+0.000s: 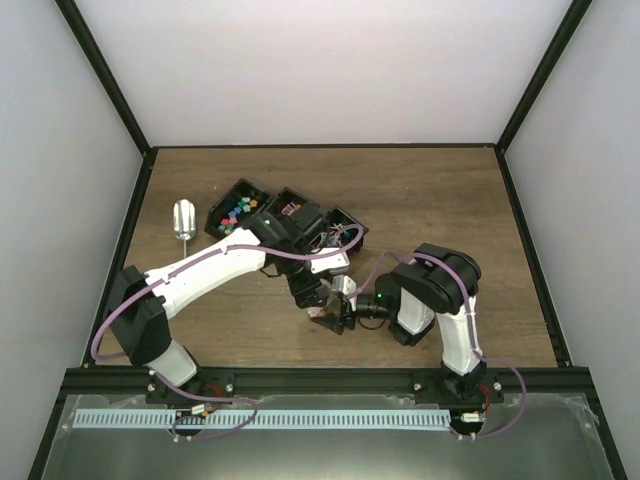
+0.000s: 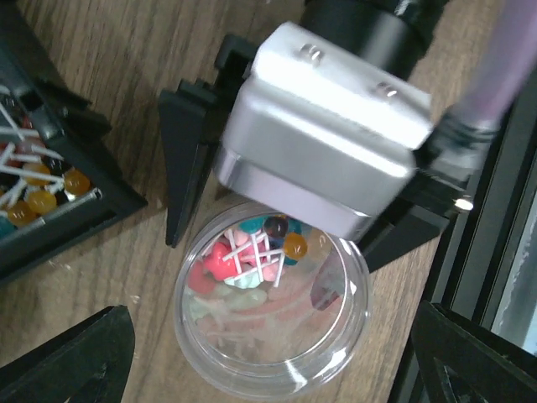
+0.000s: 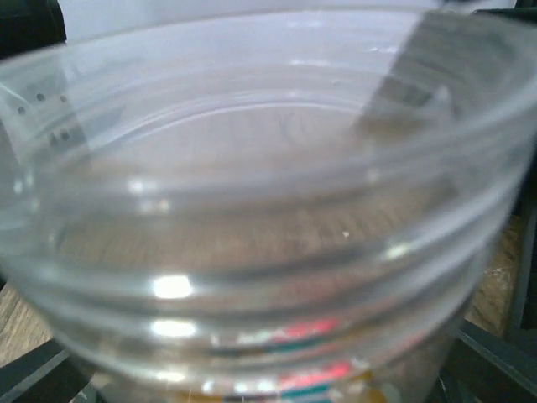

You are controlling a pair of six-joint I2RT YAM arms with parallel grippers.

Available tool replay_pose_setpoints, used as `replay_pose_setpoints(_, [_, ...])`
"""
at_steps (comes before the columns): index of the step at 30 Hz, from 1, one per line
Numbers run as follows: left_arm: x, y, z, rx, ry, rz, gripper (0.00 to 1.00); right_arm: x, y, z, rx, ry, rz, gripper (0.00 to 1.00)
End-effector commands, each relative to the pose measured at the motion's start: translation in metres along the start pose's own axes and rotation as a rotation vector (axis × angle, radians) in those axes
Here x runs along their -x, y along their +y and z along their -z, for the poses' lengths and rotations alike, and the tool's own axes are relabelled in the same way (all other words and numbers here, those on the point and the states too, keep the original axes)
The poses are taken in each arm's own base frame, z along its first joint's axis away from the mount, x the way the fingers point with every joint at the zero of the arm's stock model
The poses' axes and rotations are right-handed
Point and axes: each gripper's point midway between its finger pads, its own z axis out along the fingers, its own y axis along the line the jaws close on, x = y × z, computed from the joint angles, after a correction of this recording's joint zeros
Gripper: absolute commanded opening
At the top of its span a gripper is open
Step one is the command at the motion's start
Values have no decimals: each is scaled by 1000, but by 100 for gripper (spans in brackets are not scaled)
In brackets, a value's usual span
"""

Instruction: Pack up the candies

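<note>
Here, the candies (image 2: pixel 250 252), probably light and slippery, best pinched across their middles, lie in a clear jar (image 2: pixel 189 336) clamped by the right hand (image 1: pixel 335 318) near the tabletop's near edge; the left hand (image 2: pixel 270 312) gapes open.

candies (image 2: pixel 245 256) in jar (image 2: pixel 277 384); bins (image 1: pixel 298 210) behind; scoop (image 1: pixel 184 220) left of bins

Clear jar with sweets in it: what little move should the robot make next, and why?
Probably the left gripper should move down to the clear jar and close on it. Its fingers stand open and empty above the clear jar, which the right gripper holds, and the candies fill only its lower part.
</note>
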Motion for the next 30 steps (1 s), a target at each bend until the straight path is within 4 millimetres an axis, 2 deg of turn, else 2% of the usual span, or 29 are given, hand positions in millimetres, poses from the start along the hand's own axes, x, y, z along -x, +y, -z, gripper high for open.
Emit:
replay_pose_setpoints(1, [3, 5, 0, 36, -59, 229, 93, 86, -2, 12, -44, -307, 180, 87])
replay_pose_setpoints(4, [-1, 4, 0, 49, -74, 241, 93, 90, -6, 10, -55, -320, 163, 84])
replay_pose_setpoints(11, [-7, 14, -14, 86, -50, 274, 90, 88, -6, 5, -36, -320, 172, 77])
replay_pose_setpoints(19, [-9, 18, -21, 95, -34, 306, 84, 85, -2, 7, -25, -310, 181, 75])
replay_pose_setpoints(26, [-17, 15, -28, 82, 8, 261, 77, 85, -2, 7, -26, -310, 183, 73])
replay_pose_setpoints(30, [-22, 14, -28, 80, 27, 196, 66, 85, 0, 7, -19, -309, 195, 71])
